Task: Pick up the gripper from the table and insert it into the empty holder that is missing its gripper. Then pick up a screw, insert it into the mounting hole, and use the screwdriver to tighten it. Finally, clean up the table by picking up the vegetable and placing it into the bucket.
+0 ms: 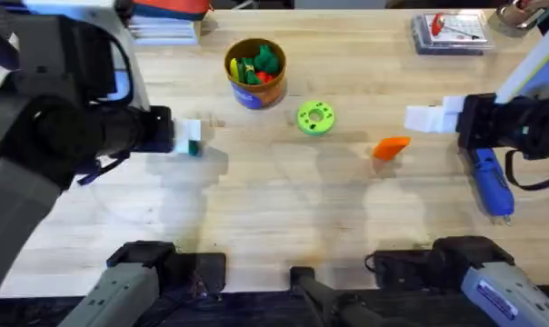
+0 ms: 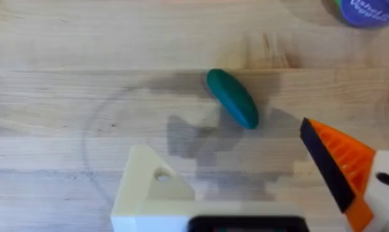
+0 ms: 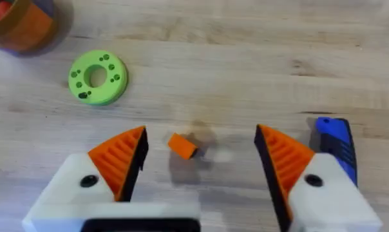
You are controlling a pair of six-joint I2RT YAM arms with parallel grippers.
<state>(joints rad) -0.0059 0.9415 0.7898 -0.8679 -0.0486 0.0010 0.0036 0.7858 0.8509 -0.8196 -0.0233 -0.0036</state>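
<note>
The pale plank desk (image 1: 284, 200) is lying mostly bare, with the bucket (image 1: 254, 73) sitting toward its far side beside a green disc (image 1: 315, 117). The vegetable (image 2: 232, 98) is resting flat under the left tool (image 2: 259, 183), fingers spread wide. The right tool (image 3: 201, 167) is hanging wide open beside the screwdriver (image 1: 491, 182).

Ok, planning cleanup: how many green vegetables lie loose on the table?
1: the vegetable lies on the table just in front of the open left gripper. Others sit in the bucket, where more may be hidden.
</note>
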